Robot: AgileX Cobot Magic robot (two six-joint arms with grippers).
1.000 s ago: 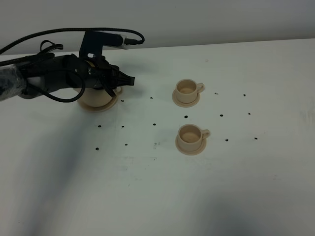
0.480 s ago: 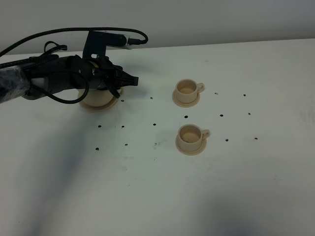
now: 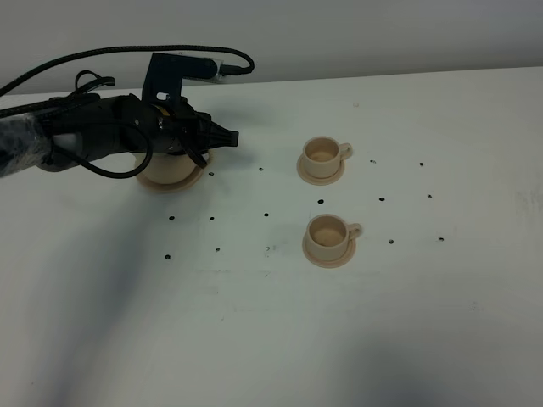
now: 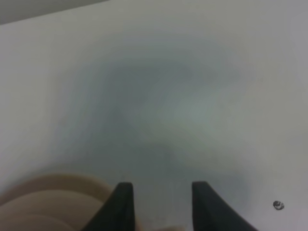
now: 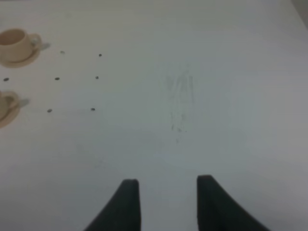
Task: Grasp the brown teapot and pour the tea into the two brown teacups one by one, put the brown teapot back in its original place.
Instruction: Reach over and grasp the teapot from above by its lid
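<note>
Your L gripper [image 3: 227,138] sat low over the far-left part of the white table [image 3: 382,331], fingers pointing toward the cups. The wrist cam showed both black fingers [image 4: 122,202] apart w/ bare tabletop between the tips, so the pincer stood open, nothing clamped at the tips. A blurred tan shape [image 4: 48,207] lay just beside 1 finger; couldn't tell if that was pot or saucer.

The brown teapot [image 3: 170,168] was mostly hidden under the arm & cables. Only its tan lower body showed, sitting on the wider saucer [image 3: 180,185]. Lid, spout & handle weren't visible.

The 2 brown teacups stood well apart from the pot, each upright on its own small saucer: far cup [image 3: 322,153] and near cup [image 3: 327,233], handles pointing right in the high view.

Your R gripper [image 5: 166,182] showed only in its own wrist cam: fingers apart over bare table, open, holding nothing, w/ both cups off at the frame edge.
</note>
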